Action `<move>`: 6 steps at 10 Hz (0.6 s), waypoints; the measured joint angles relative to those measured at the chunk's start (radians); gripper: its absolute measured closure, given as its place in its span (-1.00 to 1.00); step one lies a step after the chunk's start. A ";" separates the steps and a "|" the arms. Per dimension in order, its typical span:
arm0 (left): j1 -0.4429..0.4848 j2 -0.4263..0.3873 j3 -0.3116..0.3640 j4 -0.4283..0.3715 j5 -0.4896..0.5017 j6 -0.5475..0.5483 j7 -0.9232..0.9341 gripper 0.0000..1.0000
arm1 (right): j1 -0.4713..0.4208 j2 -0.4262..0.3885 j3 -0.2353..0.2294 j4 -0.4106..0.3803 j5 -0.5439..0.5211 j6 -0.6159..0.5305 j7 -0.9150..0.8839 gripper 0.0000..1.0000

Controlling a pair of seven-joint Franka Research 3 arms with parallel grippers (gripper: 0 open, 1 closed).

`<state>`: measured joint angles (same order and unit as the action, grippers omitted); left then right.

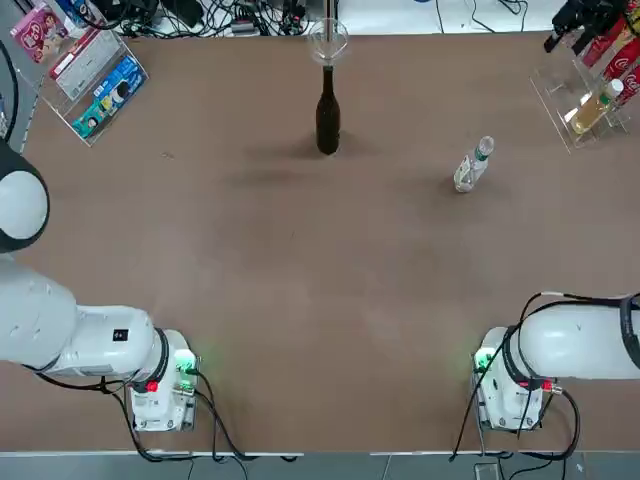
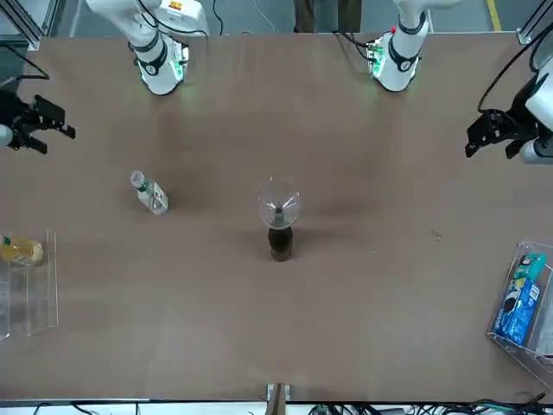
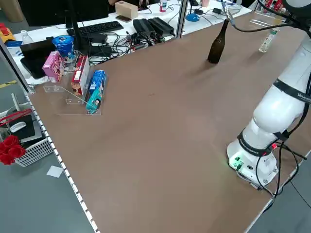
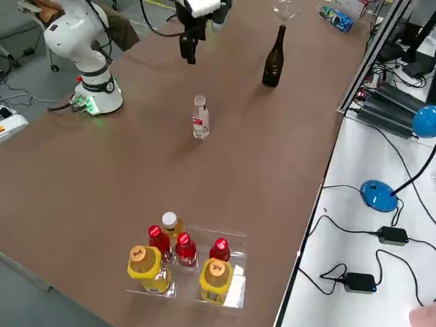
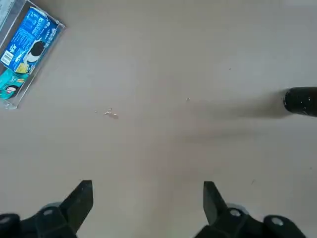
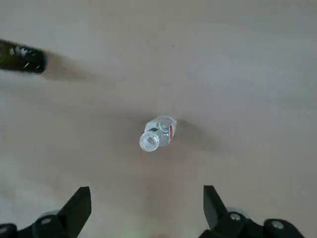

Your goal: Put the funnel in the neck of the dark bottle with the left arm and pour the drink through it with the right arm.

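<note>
The dark bottle [image 1: 327,118] stands upright near the table's far edge, at the middle. The clear funnel [image 1: 328,42] sits in its neck, also seen as funnel [image 2: 278,204] above the bottle [image 2: 280,244]. The drink [image 1: 473,166], a small clear plastic bottle, stands upright to the right of it. My right gripper [image 6: 147,203] hovers high over the drink [image 6: 157,133], open and empty. My left gripper [image 5: 147,198] hangs open and empty high above the table's left part, well away from the dark bottle [image 5: 301,100].
A clear rack of snack boxes [image 1: 95,80] stands at the back left corner. A clear rack with red cola bottles and a yellow drink [image 1: 595,90] stands at the back right. Cables and a keyboard [image 3: 99,26] lie beyond the far edge.
</note>
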<state>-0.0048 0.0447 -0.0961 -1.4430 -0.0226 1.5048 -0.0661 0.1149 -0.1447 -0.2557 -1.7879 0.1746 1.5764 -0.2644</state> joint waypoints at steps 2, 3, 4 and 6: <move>0.001 0.000 0.001 0.000 0.000 0.000 0.000 -0.96 | -0.001 -0.015 0.015 0.021 -0.051 0.001 0.131 -1.00; 0.002 0.000 0.001 0.000 -0.002 0.000 0.000 -0.96 | -0.003 -0.018 0.015 0.038 -0.083 0.002 0.176 -1.00; 0.002 0.000 0.001 0.000 -0.002 0.000 0.000 -0.96 | -0.006 -0.020 0.018 0.056 -0.108 0.002 0.206 -1.00; 0.002 0.000 0.001 0.000 -0.002 0.001 0.000 -0.96 | -0.024 -0.020 0.049 0.070 -0.140 0.001 0.242 -1.00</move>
<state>-0.0028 0.0447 -0.0948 -1.4430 -0.0251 1.5061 -0.0661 0.0907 -0.1647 -0.2065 -1.7180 0.0342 1.5778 -0.0227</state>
